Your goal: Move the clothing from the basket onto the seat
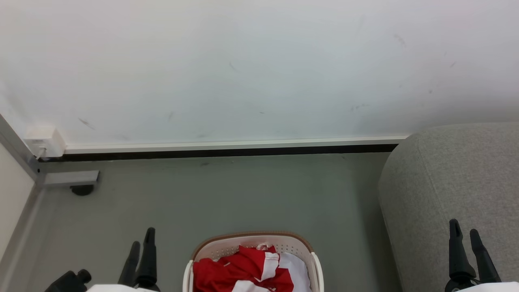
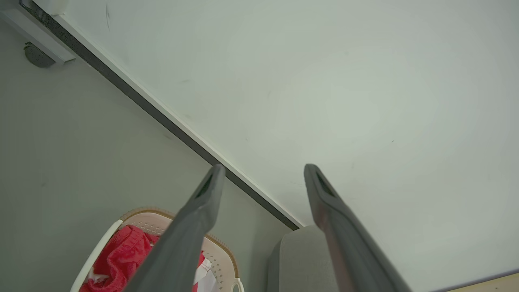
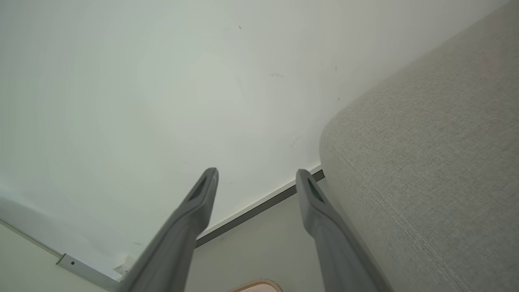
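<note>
One crumpled heap of red fabric clothing point(image 1: 247, 269) with white panels lies inside the small white perforated plastic basket point(image 1: 253, 237) with a brown rim, which stands on the smooth grey floor point(image 1: 227, 194) at the bottom middle of the head view. To the basket's right, apart from it across a strip of that floor, stands the large light grey upholstered seat point(image 1: 450, 182) with rounded edges, its far end close to the wall. The left gripper point(image 1: 142, 238) hangs just left of the basket, its two dark fingers spread and grasping nothing. The right gripper point(image 1: 464, 227) hangs over the seat's near part, fingers likewise parted and empty. Beyond the basket, a white skirting strip point(image 1: 235, 145) over a dark band meets the scuffed white wall point(image 1: 259, 69). At the far left corner sit a white socket box point(image 1: 42, 142) and a grey metal bar point(image 1: 71, 177) on a black round foot point(image 1: 82, 190).
</note>
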`<state>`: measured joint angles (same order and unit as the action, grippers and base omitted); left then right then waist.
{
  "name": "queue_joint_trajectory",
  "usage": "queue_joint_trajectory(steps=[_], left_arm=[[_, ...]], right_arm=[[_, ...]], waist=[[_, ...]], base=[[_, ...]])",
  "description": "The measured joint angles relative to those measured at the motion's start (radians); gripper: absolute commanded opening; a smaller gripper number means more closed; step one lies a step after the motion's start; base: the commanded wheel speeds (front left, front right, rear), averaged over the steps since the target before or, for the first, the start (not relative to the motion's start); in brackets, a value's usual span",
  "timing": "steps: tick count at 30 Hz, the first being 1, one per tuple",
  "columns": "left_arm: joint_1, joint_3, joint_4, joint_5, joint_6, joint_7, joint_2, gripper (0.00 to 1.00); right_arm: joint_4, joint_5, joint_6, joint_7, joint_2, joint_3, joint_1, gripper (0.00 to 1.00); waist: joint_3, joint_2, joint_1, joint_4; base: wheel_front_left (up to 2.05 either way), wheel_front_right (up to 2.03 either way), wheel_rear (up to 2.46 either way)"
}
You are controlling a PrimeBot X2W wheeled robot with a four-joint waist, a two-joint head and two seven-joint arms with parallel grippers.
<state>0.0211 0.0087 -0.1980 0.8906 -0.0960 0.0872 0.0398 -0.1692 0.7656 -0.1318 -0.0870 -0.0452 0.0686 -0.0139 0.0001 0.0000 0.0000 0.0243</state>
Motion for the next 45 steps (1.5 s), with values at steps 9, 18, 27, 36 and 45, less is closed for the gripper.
queue_joint_trajectory(steps=[9, 18, 27, 36, 45], left_arm=[[-0.005, -0.011, 0.020, -0.117, 0.014, 0.024, 0.001, 1.00], [-0.010, -0.019, 0.037, -0.214, 0.019, 0.052, 0.002, 1.00], [-0.021, -0.032, 0.044, -0.320, 0.019, 0.073, 0.003, 1.00], [-0.028, -0.046, 0.051, -0.425, 0.022, 0.095, 0.003, 1.00], [-0.037, -0.056, 0.059, -0.509, 0.022, 0.116, 0.004, 1.00]], right_arm=[[0.006, -0.118, 0.000, -0.026, -0.006, -0.011, 0.009, 1.00], [0.007, -0.227, 0.000, -0.052, -0.009, -0.023, 0.018, 1.00], [0.008, -0.319, 0.000, -0.073, -0.010, -0.034, 0.026, 1.00], [0.010, -0.409, 0.000, -0.096, -0.010, -0.042, 0.037, 1.00], [0.011, -0.486, 0.000, -0.117, -0.010, -0.048, 0.046, 1.00]], waist=[[0.001, 0.0000, 0.0000, 0.006], [-0.001, 0.0000, 0.0000, 0.010], [0.000, 0.0000, 0.0000, 0.015], [-0.003, 0.0000, 0.0000, 0.022], [-0.007, 0.0000, 0.0000, 0.028]], base=[[0.00, 0.00, 0.00], [0.00, 0.00, 0.00], [0.00, 0.00, 0.00], [0.00, 0.00, 0.00], [0.00, 0.00, 0.00]])
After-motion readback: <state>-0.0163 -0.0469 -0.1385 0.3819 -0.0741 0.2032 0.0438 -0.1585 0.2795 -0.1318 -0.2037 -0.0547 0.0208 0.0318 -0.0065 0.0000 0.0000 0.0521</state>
